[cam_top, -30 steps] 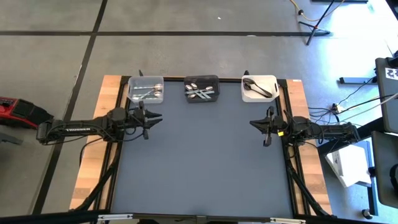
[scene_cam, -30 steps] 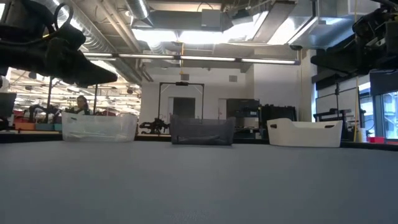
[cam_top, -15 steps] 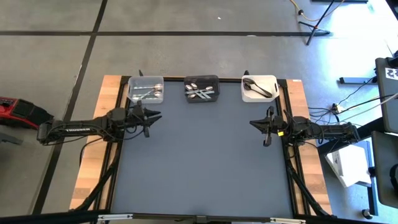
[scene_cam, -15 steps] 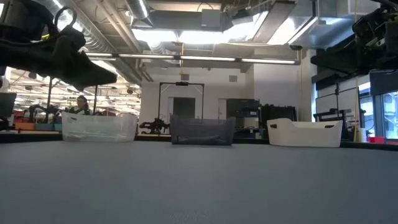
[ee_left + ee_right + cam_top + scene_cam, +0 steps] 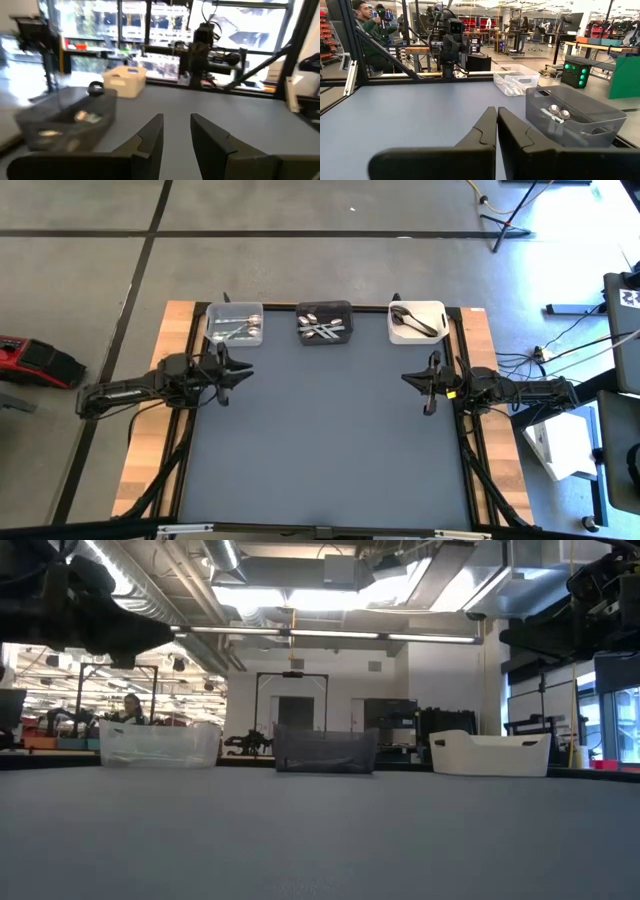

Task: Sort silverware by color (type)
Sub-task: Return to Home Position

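We find the left claw (image 5: pixel 243 370) apart at the left bench (image 5: pixel 320 440) edge, the right claw (image 5: pixel 408 378) together at the right edge, spoons (image 5: pixel 322 327) in the far bins (image 5: pixel 392 321).

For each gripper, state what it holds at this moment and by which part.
Nothing is held. The left gripper is open and empty; the right gripper is shut on nothing. The spoons lie in the bins.

The counter (image 5: pixel 320 440) lies open across its middle and near half. Along its far edge a clear bin (image 5: pixel 235 323), black bin (image 5: pixel 324 321) and white bin (image 5: pixel 416 320) stand apart, with gaps between. The left claw (image 5: pixel 243 370) hangs near the clear bin, the right claw (image 5: pixel 406 378) at the right edge.
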